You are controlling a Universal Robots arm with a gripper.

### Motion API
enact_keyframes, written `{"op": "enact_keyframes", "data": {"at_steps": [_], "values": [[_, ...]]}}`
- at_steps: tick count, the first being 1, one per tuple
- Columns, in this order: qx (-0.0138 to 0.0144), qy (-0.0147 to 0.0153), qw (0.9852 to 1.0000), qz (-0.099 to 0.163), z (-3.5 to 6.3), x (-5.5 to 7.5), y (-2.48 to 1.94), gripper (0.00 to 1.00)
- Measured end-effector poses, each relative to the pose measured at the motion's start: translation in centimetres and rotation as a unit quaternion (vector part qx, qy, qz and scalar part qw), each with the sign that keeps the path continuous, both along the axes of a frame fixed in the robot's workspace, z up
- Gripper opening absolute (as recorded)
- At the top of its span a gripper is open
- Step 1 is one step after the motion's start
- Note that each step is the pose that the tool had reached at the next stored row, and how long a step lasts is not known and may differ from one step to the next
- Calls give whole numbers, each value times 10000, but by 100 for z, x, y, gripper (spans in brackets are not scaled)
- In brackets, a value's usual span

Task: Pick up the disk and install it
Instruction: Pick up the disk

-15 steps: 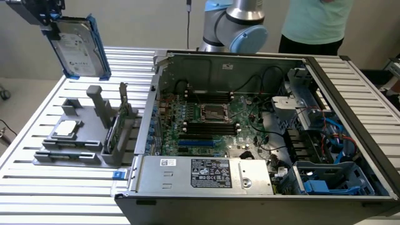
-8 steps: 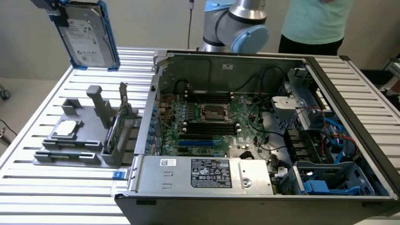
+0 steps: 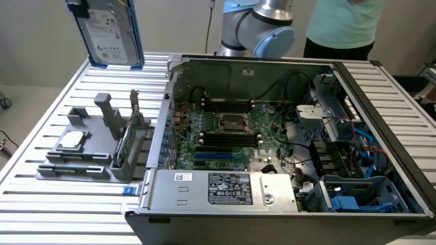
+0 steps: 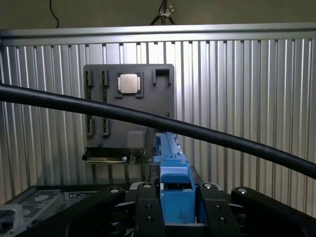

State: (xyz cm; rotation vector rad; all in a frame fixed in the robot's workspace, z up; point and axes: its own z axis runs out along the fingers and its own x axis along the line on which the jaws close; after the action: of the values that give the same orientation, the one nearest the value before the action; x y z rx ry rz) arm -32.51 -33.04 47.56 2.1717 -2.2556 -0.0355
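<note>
The end effector (image 4: 175, 210) is partly closed, its two black fingers (image 4: 148, 210) clamped on either side of the blue bracket of the disk (image 3: 109, 33). It holds the disk in the air, clear of the bench (image 3: 41, 204). In the exterior view the disk hangs upright at the upper left, white label facing the camera, above the far corner of the slatted bench and to the exterior view's left of the open computer case (image 3: 381, 102). Below it on the bench sits a grey holder (image 3: 75, 163) carrying a square silver processor chip (image 3: 73, 140), with a green circuit card (image 3: 128, 138) standing on edge in it. Inside the case lie the motherboard (image 3: 232, 132) and, in the near right corner, a blue drive cage (image 3: 354, 196). In the wrist view a black cable (image 4: 148, 118) crosses in front of the holder. A person in a teal shirt (image 3: 344, 23) stands behind the bench, beside the arm (image 3: 262, 25).
</note>
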Motion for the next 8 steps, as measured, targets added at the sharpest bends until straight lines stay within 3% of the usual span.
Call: {"op": "enact_keyframes", "data": {"at_steps": [8], "values": [[0,7,10000,13,66,364,-18,33]]}}
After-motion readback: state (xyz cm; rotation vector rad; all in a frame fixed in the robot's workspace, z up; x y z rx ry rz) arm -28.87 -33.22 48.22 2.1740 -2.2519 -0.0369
